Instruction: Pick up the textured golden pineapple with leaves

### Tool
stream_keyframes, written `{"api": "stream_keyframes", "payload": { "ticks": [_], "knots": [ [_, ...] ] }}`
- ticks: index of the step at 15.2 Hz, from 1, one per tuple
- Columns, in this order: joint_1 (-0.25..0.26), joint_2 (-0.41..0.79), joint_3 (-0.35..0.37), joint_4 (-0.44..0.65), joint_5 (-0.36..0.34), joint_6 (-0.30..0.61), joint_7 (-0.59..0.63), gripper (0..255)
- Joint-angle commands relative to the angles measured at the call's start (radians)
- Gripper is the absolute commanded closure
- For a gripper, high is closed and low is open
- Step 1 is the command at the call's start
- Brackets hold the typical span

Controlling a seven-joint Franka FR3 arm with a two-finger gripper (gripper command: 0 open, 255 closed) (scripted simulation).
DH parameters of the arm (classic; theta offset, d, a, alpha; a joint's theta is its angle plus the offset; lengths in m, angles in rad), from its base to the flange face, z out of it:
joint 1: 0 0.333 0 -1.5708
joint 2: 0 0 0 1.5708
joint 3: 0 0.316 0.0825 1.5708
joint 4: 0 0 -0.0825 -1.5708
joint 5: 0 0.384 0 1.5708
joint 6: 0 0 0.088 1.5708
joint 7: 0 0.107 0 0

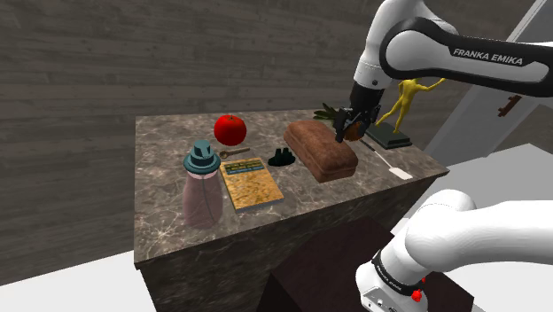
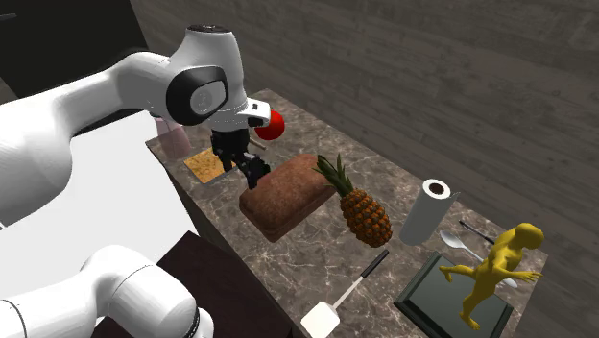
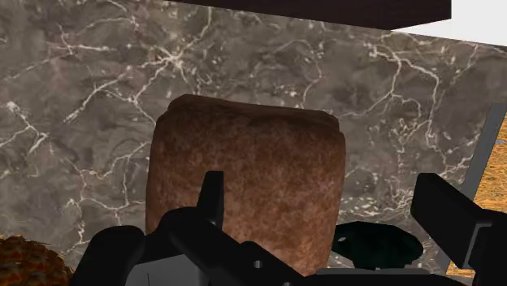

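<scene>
A dark marbled surface (image 1: 164,142) is set before a wall of grey planks. On it the pineapple (image 2: 367,216) is laid on its side, its leaves turned toward a loaf of bread (image 2: 280,197), just beside the loaf and between it and a roll of paper (image 2: 425,211). The claw (image 2: 247,171) is hung over the loaf's other end, apart from the fruit. In the wrist view its fingers (image 3: 213,195) are seen spread wide, with nothing clasped and the loaf lying beneath them. No part of the grasp is judged to be done: the fruit is not touched and rests on the surface. What is left is judged to be the whole of it: the claw is to be brought across to the pineapple, lowered about its body, closed, and the fruit raised clear
</scene>
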Motion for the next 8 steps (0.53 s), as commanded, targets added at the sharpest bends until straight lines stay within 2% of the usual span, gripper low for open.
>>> {"api": "stream_keyframes", "payload": {
  "ticks": [1, 8],
  "knots": [
    [0.000, 0.000, 0.000, 0.000, 0.000, 0.000, 0.000, 0],
    [0.043, 0.016, -0.237, -0.015, -0.161, 0.107, -0.493, 0]
  ]
}}
